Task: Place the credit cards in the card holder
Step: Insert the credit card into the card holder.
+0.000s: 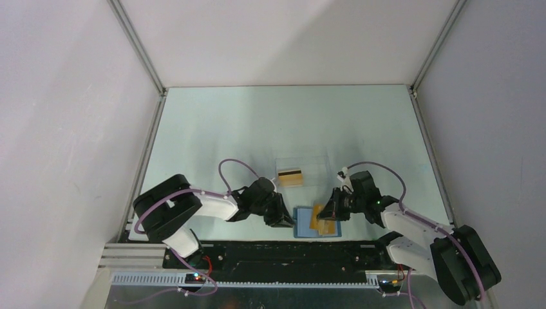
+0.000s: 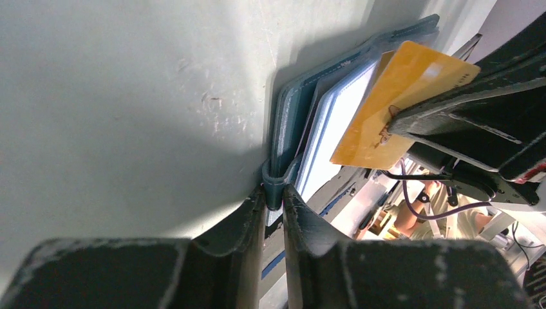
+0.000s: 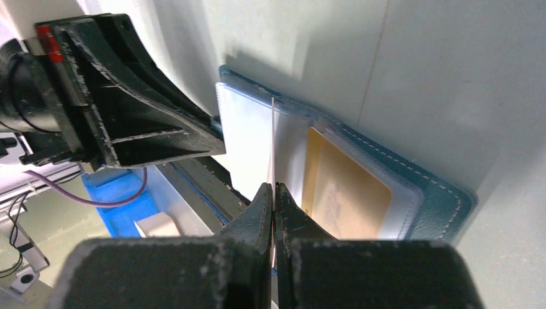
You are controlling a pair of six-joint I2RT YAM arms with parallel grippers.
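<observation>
Your right hand (image 3: 273, 192) is clamped tight on a card (image 2: 396, 103). It pinches one end, so the orange-gold plastic juts past the fingertips, thin, stiff and glossy, and edge-on from the wrist. Just beyond its tip lies the holder (image 3: 444, 199), open on the surface (image 1: 257, 129). It's stitched blue leather outside, with pale, clear-fronted pockets inside. A pocketed card (image 3: 344, 187) already sits to the right of the one you're carrying.

Across the holder from you, your left hand (image 2: 273, 193) is part open around the little clasp tab (image 2: 275, 180) at the holder's edge, not yet pinning it down. Whether your card's leading edge is touching the pockets, I can't tell.

To do the insertion well, bring that leading edge down to a free pocket's mouth. Flatten the tilt so the card runs nearly parallel to the leather, then slide it in straight. The pocket film looks soft and could buckle if you come in steep. The surface looks smooth, so you need the left grip firm or the holder may skate away.

Farther out past both hands, a clear box (image 1: 302, 161) holds a striped card (image 1: 291, 176).
</observation>
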